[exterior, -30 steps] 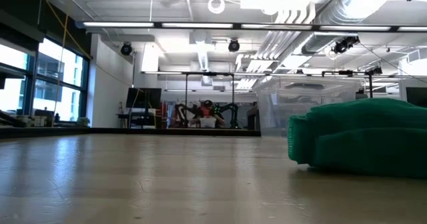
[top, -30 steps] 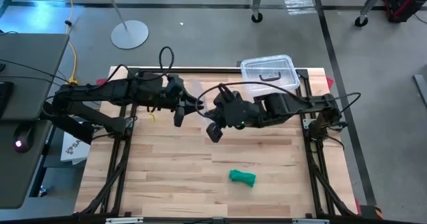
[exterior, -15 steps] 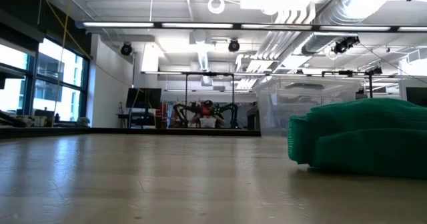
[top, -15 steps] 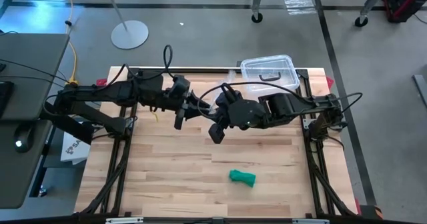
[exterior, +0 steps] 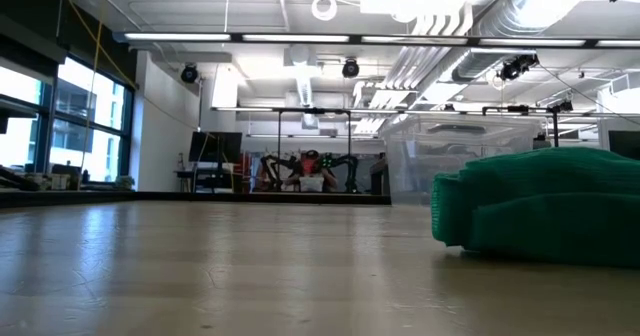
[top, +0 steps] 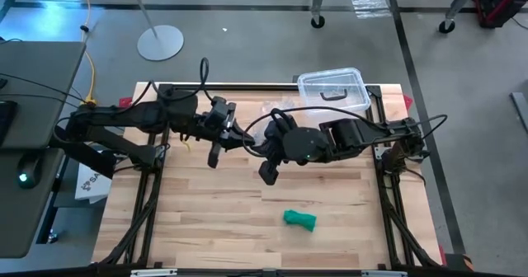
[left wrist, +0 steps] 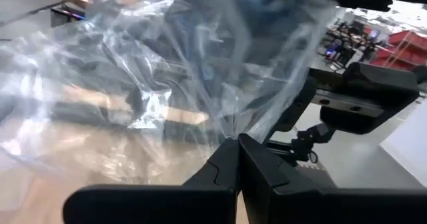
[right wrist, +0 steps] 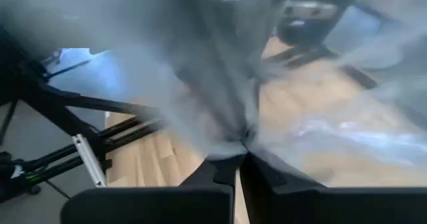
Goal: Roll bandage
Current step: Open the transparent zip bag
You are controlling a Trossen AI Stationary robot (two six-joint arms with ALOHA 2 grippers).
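The green bandage (top: pixel 299 219) lies bunched on the wooden table toward its near edge, touched by no gripper; the low view shows it close up (exterior: pixel 540 216), resting on its underside. Above the table's middle, my left gripper (top: pixel 245 137) and my right gripper (top: pixel 258 140) meet tip to tip. Both are shut on a crinkly clear plastic bag (left wrist: pixel 167 71), which fills both wrist views (right wrist: pixel 300 84) and shows faintly in the high view (top: pixel 276 110). My left gripper pinches a gathered fold of the clear bag (left wrist: pixel 233 132) between its two shut fingers, which come nearly level from the table's left. The bag spreads away from the fingers, lifted clear of the table. My right gripper pinches a bunched part of the bag (right wrist: pixel 241 143) between its two shut fingers, coming from the table's right and slanting down. The film fans out from the fingers and hangs clear of the table.
A clear plastic box with a black handle (top: pixel 332 89) stands at the table's far edge, right of centre. Bare wood (top: pixel 206 211) lies left of the bandage.
My left gripper has rolled about its own axis and shifted slightly toward the table's near edge, staying close to the right gripper. The bandage has not moved.
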